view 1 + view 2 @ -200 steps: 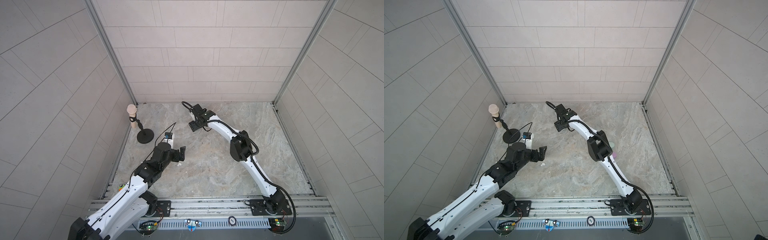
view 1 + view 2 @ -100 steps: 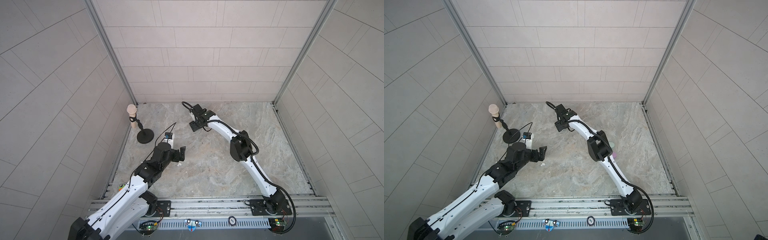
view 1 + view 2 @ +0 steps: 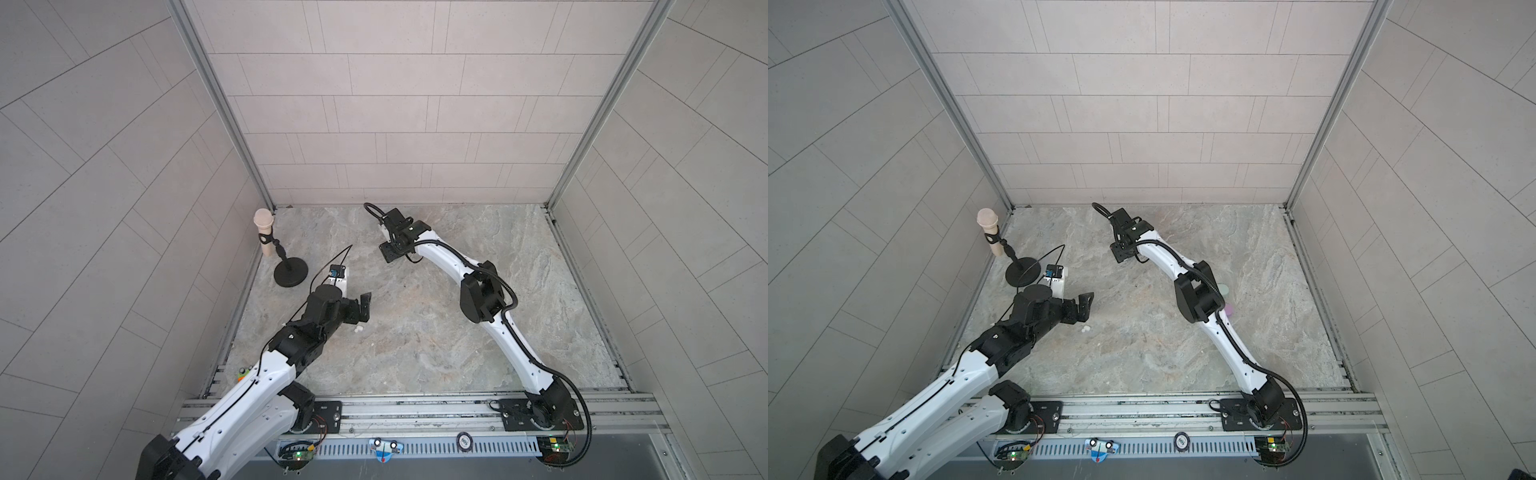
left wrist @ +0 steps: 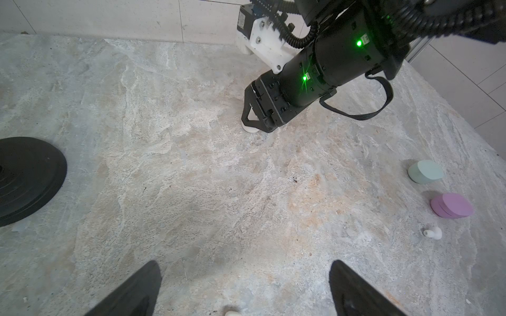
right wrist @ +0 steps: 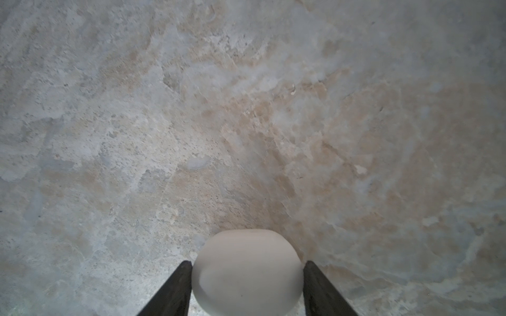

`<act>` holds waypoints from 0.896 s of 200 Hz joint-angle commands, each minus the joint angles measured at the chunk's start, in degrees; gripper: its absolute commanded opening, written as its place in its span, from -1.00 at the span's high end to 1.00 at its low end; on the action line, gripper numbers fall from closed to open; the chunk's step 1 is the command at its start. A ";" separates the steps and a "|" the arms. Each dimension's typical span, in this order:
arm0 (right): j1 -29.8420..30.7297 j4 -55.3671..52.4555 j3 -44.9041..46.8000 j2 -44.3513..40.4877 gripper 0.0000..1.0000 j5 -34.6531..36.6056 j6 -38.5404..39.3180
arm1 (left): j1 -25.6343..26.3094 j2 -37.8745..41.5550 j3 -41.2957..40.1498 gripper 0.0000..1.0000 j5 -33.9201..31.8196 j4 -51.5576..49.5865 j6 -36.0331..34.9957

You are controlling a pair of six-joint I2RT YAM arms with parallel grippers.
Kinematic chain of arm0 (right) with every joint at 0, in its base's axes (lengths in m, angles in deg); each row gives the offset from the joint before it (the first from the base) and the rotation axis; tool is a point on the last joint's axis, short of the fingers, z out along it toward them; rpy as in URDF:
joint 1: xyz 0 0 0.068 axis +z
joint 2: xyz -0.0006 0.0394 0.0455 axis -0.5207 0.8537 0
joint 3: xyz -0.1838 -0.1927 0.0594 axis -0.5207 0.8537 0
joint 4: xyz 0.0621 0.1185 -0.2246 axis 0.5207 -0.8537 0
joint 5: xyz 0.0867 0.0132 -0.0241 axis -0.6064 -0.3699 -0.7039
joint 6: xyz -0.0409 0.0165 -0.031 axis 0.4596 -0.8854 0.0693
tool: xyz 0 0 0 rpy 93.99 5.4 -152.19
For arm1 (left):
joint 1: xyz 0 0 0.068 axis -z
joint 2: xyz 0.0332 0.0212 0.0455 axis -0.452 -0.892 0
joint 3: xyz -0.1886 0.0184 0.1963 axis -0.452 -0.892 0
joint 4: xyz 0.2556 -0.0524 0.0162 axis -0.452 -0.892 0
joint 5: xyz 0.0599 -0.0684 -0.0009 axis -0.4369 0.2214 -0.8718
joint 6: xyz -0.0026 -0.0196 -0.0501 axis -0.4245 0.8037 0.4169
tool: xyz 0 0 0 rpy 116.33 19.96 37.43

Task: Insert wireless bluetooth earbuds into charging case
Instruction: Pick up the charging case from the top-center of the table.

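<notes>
**A:** Where does your right tool stand?

**B:** My right tool is clenched on the white charging case, one finger pressed to each side. The case rests on the bench (its rounded end bulges out past my fingertips).

**A:** And the left?

**B:** My left tool is released, fingers spread wide, hovering over the bench. A white earbud lies right beneath it, between the fingers near their roots, only half in sight.

**A:** The other pieces?

**B:** A second white earbud lies well ahead of the left tool, off toward my right side, just beside the lilac case. The mint case sits just past the lilac one, apart from it. The right tool with its white case is farther ahead again. The black base of the microphone stand is off to the left tool's other side.
</notes>
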 commanded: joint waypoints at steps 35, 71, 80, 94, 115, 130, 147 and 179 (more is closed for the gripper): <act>0.29 -7.46 -0.73 -4.73 -0.20 1.89 -1.87 | -0.19 -0.07 -0.31 -1.00 0.47 1.65 -0.64; 0.29 -6.20 6.01 -9.80 -0.20 2.41 -3.14 | -0.19 -0.56 -1.39 -1.00 1.41 4.41 -0.84; 0.31 -5.00 8.68 -11.59 -0.19 2.62 -3.51 | -0.19 -0.57 -1.86 -1.00 1.46 5.30 -0.78; 0.31 -4.28 11.44 -13.64 -0.19 2.94 -3.97 | -0.19 -0.91 -2.55 -1.00 1.81 6.40 -0.76; 0.33 -3.72 14.74 -16.49 -0.18 3.16 -4.67 | -0.14 -1.59 -3.30 -1.00 2.17 8.44 -0.92; 0.31 -2.81 17.88 -18.98 -0.16 3.52 -5.27 | 0.79 -2.06 -4.15 -1.00 2.00 10.61 -1.26; 0.35 -2.48 21.19 -21.77 -0.14 4.07 -6.10 | 2.93 -2.92 -5.08 -1.00 1.17 13.53 -2.37; 0.31 -0.97 29.59 -28.46 -0.15 4.31 -7.80 | 7.58 -6.87 -5.20 -1.00 -0.23 18.13 -5.53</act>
